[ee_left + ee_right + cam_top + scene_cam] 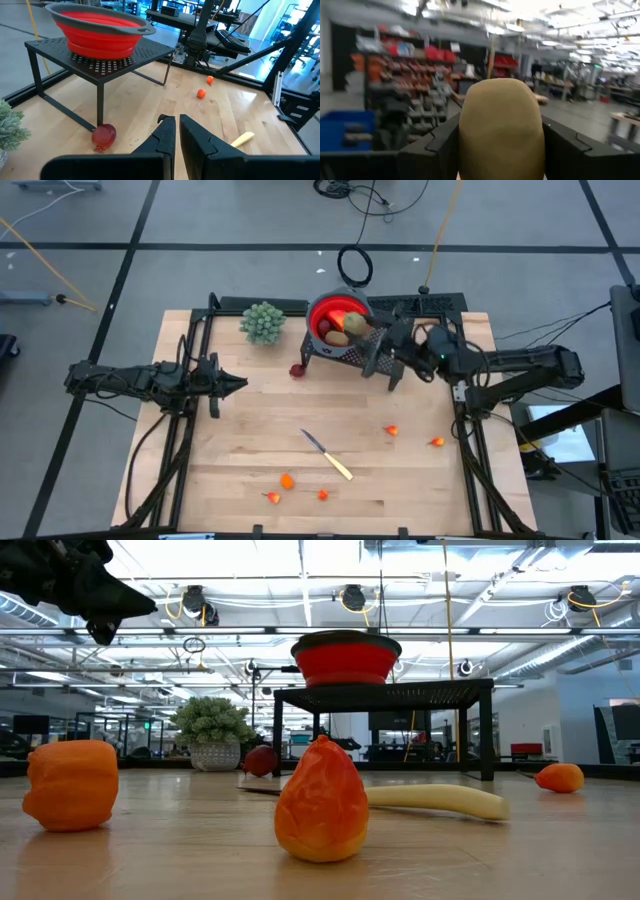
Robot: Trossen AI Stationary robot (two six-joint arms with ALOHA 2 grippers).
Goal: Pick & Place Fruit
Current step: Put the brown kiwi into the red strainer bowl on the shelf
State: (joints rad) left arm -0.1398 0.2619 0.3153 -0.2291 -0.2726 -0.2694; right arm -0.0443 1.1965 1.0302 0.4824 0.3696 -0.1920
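Observation:
My right gripper (364, 330) hangs at the right rim of the red bowl (338, 302), shut on a brown oval fruit (501, 115). The bowl stands on a black mesh stand (150, 50) and holds a dark red fruit (325, 328) and a brown one (337, 338). Another dark red fruit (103, 136) lies on the table by the stand's leg. Small orange bits (392, 430) lie scattered on the table's near half. My left gripper (176, 120) hovers shut at the table's left, pointing toward the stand, with nothing in it. My right gripper pinches the brown fruit by its two opposite sides (467, 140) between its two fingers (437, 150). The fingers reach in from the table's right, about level. The fruit (357, 323) is lifted clear, above the bowl's right rim.
A knife with a pale handle (328, 454) lies at the table's middle. A small green potted plant (263, 322) stands left of the stand. Orange pieces (320, 802) sit close to the near edge. Black frame rails run along both table sides.

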